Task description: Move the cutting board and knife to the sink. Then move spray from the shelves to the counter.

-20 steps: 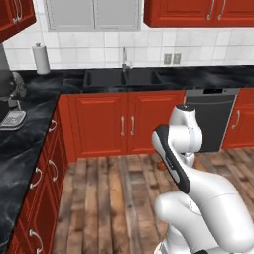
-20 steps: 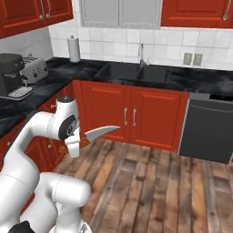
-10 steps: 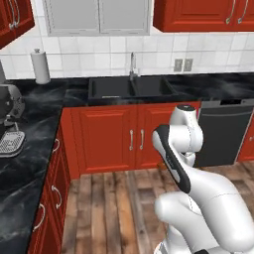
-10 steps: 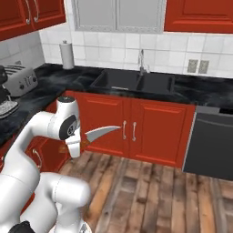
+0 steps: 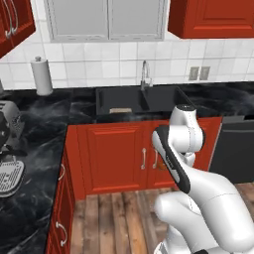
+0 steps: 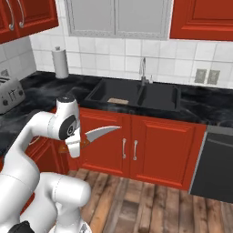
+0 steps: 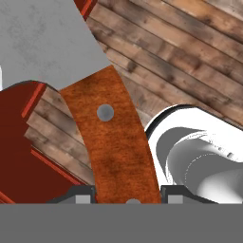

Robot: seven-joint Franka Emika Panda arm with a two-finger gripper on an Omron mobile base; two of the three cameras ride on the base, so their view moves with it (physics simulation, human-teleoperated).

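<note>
Gripper clamped on knife; board in sink at 12 o'clock. You still owe knife drop, spray.

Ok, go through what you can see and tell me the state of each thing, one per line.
knife: held by its handle, off the floor, blade pointing toward the sink cabinets.
gripper: shut on the knife handle.
cutting board: lying in the left basin of the sink.
sink: no water visibly running from the faucet.
upper cabinets: doors closed.
base cabinets: doors closed.
</note>
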